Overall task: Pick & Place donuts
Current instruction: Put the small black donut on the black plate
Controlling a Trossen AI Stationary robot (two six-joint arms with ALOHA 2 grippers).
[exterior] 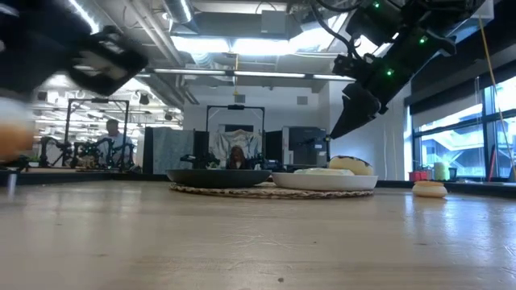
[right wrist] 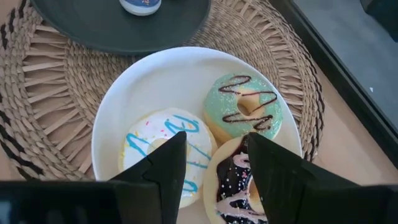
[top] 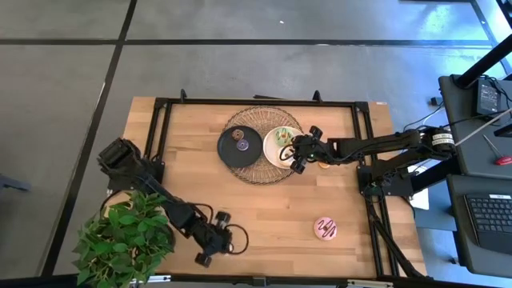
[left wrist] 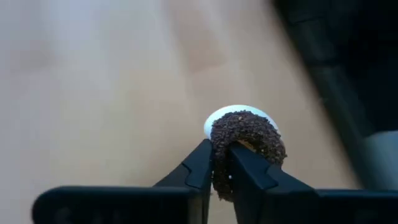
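Right gripper hovers with fingers spread and nothing held above the round white plate. Directly below it lie three iced toy donuts: chocolate-sprinkled between the fingertips, cream with blue stripes just beside, green with brown drizzle ahead. Beyond sit the woven straw mat and round black plate. Left gripper, well apart, is clamped on a small brown crumb-coated ring.

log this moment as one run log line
left gripper: shut on brown mini donut, near table front | right gripper: open over white plate | pink-striped donut: on table
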